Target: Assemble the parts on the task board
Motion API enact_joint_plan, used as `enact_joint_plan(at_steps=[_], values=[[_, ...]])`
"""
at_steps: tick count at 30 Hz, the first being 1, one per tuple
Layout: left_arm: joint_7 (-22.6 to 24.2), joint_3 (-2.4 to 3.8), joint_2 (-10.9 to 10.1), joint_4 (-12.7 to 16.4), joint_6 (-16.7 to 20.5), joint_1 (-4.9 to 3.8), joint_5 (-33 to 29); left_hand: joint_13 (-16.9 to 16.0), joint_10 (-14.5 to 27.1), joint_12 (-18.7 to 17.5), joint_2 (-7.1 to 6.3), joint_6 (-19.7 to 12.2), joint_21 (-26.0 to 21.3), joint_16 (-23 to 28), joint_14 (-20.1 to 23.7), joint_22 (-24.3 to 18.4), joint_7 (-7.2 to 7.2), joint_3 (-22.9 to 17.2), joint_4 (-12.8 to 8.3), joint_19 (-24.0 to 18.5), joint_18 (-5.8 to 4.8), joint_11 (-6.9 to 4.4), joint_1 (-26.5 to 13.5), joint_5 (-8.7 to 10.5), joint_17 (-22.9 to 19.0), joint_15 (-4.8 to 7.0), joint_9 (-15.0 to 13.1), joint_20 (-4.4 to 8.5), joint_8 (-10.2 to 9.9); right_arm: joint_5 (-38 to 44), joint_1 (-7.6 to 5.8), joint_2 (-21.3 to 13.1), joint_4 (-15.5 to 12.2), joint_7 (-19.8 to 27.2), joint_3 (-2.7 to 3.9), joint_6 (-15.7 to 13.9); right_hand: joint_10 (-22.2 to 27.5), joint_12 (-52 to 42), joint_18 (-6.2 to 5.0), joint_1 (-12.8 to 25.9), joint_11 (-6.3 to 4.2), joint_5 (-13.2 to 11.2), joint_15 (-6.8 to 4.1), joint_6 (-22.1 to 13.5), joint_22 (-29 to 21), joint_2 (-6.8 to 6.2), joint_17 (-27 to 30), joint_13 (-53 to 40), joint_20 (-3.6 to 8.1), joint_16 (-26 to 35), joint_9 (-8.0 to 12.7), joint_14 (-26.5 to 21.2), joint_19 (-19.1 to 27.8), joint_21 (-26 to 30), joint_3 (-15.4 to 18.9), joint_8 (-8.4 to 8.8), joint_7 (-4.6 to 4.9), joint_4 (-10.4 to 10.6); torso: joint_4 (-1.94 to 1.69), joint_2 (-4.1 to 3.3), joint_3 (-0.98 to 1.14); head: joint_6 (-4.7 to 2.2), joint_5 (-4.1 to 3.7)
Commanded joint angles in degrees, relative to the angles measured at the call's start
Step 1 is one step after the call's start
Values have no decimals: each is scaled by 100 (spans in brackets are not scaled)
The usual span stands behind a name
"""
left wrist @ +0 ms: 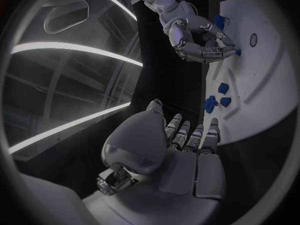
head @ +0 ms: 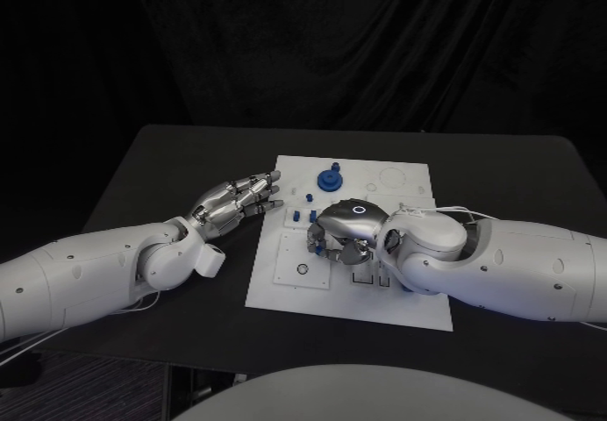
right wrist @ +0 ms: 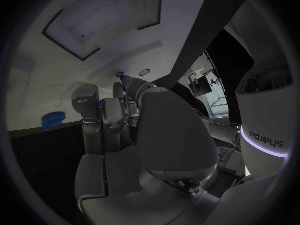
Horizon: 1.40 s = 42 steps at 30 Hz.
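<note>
1. The white rectangular task board sits mid-table. Small blue plastic parts stand near its left edge, with a bigger round blue gear-like piece further back.
2. The right hand is above the board's middle, fingers curled in tight. The left wrist view shows a small blue peg at its fingertips – looks pinched.
3. I'd go slow here – keep it upright and line it up before pushing.
4. The left hand hovers beside the board's left edge, fingers spread, holding nothing.

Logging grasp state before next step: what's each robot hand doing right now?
Left robot hand: open, fingers apart, holding nothing, beside the task board.
Right robot hand: over the board, fingers curled down; pinching a small blue peg.
</note>
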<state>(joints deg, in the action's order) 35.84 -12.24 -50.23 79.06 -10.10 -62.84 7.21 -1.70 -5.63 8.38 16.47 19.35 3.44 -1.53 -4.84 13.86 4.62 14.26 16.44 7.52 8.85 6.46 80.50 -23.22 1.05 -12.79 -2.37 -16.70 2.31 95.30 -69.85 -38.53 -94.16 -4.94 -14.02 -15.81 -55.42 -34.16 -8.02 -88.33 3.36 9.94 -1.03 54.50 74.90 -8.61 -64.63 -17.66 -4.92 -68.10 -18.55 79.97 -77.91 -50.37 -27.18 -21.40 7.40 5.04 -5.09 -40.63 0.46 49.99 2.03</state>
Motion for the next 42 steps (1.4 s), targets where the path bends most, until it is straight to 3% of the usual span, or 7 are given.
enact_joint_plan(at_steps=[1, 42], values=[[18, 5, 14, 4, -94, 15, -38, -2, 10, -9, -2, 28, 36, -39, -33, -7, 19, -48, 0, 45, -86, -29, 56, -32, 8, -10, -9, -12, 34, 44, 37, 1, 16, -98, -14, 218, 20, 22, 91, 13, 20, -28, 17, -31, 570, 0, 17, 9, -2, 36, -5, -18, 29, 43, 9, 22, 19, -17, -2, -2, 1, 1, -1], [-121, 5, 1, 1, -124, 42, -38, -1, 26, -18, 1, 41, 40, -67, -89, -13, 59, -74, -4, 55, -104, -54, 74, -55, 20, -34, -12, -13, 40, 44, 43, -103, -35, -162, -14, 229, 74, 99, 79, 86, 50, -113, 49, -44, 547, 26, 91, 33, -30, 102, -51, -82, 93, 138, 27, 41, 36, 33, 0, -3, 0, 1, 20]])
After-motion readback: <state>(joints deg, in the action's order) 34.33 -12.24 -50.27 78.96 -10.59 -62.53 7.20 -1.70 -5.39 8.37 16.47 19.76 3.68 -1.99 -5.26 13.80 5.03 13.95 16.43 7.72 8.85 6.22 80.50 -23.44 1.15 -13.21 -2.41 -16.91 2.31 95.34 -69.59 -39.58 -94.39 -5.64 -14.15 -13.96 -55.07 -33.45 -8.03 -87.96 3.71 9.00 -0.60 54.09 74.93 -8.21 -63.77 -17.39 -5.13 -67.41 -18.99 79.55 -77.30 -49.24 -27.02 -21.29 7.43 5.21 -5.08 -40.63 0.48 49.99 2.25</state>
